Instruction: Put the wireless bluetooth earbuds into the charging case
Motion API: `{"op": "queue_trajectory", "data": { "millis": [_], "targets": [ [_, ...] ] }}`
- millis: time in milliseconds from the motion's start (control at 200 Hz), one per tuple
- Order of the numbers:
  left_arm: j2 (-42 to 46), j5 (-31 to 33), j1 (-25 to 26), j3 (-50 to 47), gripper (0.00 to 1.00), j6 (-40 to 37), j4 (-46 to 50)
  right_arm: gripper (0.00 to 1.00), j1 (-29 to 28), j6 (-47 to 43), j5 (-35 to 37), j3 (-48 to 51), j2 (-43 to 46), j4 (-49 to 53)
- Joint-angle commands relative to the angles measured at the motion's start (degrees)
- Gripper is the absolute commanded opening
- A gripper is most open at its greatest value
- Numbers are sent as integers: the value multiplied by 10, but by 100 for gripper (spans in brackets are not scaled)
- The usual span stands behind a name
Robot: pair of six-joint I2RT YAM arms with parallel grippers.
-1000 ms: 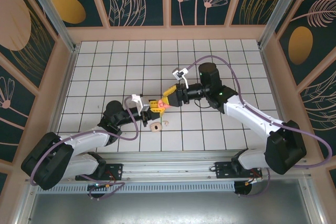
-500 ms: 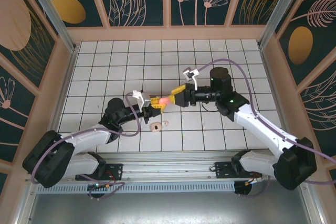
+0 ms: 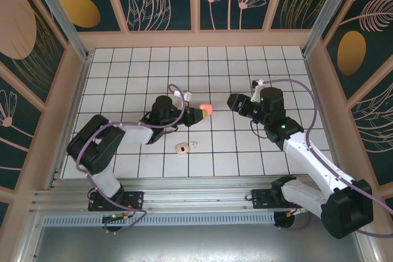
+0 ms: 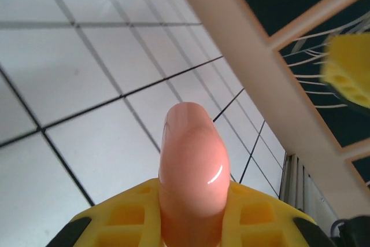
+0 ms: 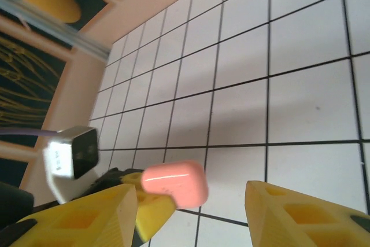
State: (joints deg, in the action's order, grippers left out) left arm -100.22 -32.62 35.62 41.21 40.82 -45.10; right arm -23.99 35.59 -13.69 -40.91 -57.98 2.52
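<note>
I'm watching the table [image 3: 110,90] first, because anything that slips here lands on hard tile and may skid out of easy reach. The left gripper [image 3: 193,113] is clenched on the pink case [image 4: 193,177], holding it in the air above the middle tiles. It grips only one end, so most of the glossy shell sticks out past the yellow fingers [image 4: 121,218]. That grip looks shallow to me, and a smooth rounded shell could pivot or squirt free under a sideways push.

The right gripper [image 3: 234,100] faces the case from the other side, near it but not touching, with its jaws parted and nothing between them. If I bring it in off-centre, one finger would meet the shell first and lever it out of the left grip. Coming in too far could also knock the two sets of fingers together. I can't tell whether the case lid is open.

Smallest and trickiest is what I take to be an earbud [image 3: 193,145]. It lies on the tiles nearer the arm bases, just beside a cream piece [image 3: 181,148], though both are too small to be sure of. A dropped case could scatter them, and a clumsy pinch could flick the bud away
</note>
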Motion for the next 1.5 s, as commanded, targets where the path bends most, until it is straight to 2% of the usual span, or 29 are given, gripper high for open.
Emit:
{"op": "queue_trajectory", "data": {
  "millis": [0, 185, 315, 535, 856, 1181, 1496],
  "targets": [
    [-42, -1, 10, 36, 3, 93, 55, 52, 3, 34, 57, 14, 26, 6],
    [-102, 4, 53, 126, 5, 84, 145, 52, 3, 45, 46, 37, 30, -6],
    [-133, 33, 76, 176, 6, 82, 185, 52, 3, 48, 34, 41, 30, -6],
    [-172, 64, 90, 235, 11, 79, 245, 52, 2, 50, 33, 45, 44, 1],
    [-219, 60, 99, 289, 17, 61, 298, 50, 2, 52, 35, 51, 62, 4],
    [-211, 97, 100, 302, 34, 32, 356, 51, 2, 53, 46, 53, 83, 14],
    [-146, 156, 100, 310, 44, -24, 443, 51, 2, 55, 56, 51, 99, 26]
  ]
}}
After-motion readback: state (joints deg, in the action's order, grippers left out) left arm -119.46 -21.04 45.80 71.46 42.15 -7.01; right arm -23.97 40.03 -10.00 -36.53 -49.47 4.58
